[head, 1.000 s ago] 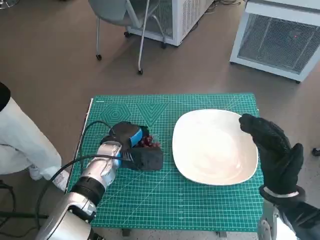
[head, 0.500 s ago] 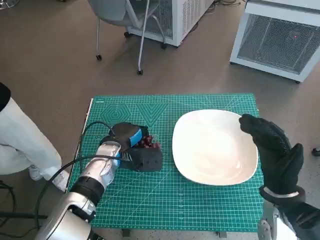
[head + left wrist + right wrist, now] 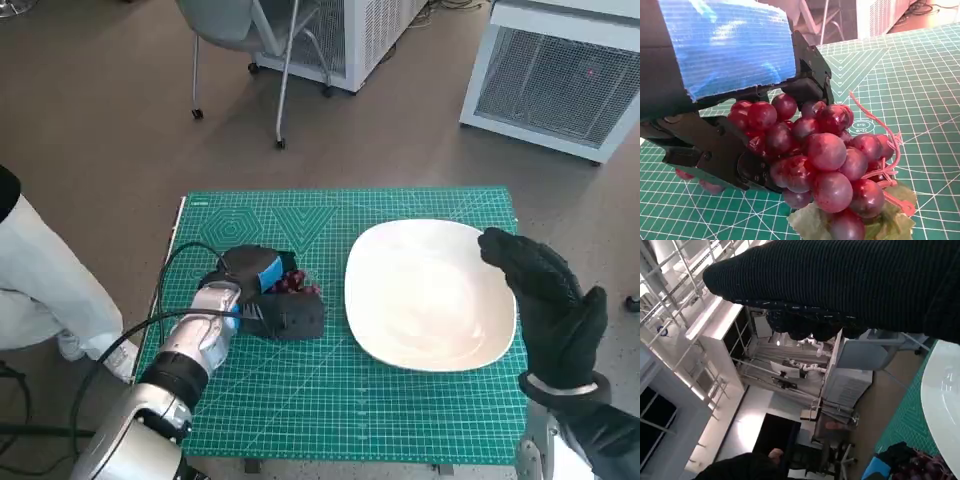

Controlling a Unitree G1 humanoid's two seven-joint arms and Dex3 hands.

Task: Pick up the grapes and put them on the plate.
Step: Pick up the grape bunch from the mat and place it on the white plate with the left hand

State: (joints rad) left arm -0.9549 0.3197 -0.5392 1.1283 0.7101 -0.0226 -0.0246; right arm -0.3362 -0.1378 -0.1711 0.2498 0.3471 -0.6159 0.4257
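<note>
The grapes (image 3: 291,283) lie on the green cutting mat (image 3: 340,420), just beside the white plate's (image 3: 430,295) rim on the side away from the right hand (image 3: 545,300), and the left hand (image 3: 268,295) is wrapped over them. In the left wrist view the bunch (image 3: 820,160) sits pressed against the black fingers (image 3: 715,150), which curl round its far side while its leafy stem end points away from the palm; the hand appears to be grasping the grapes, though whether the bunch is clear of the mat cannot be told. The plate lies to the side of the bunch toward the right hand, so the coming move is, as I judge it, a short sideways carry over the near rim, and the left hand is by far the nearer. The right hand hangs above the plate's right-hand edge, fingers loosely extended and holding nothing. Against the earlier head views little differs: the left hand has drawn in a touch tighter over the bunch, and the plate and the right hand sit as they did.
</note>
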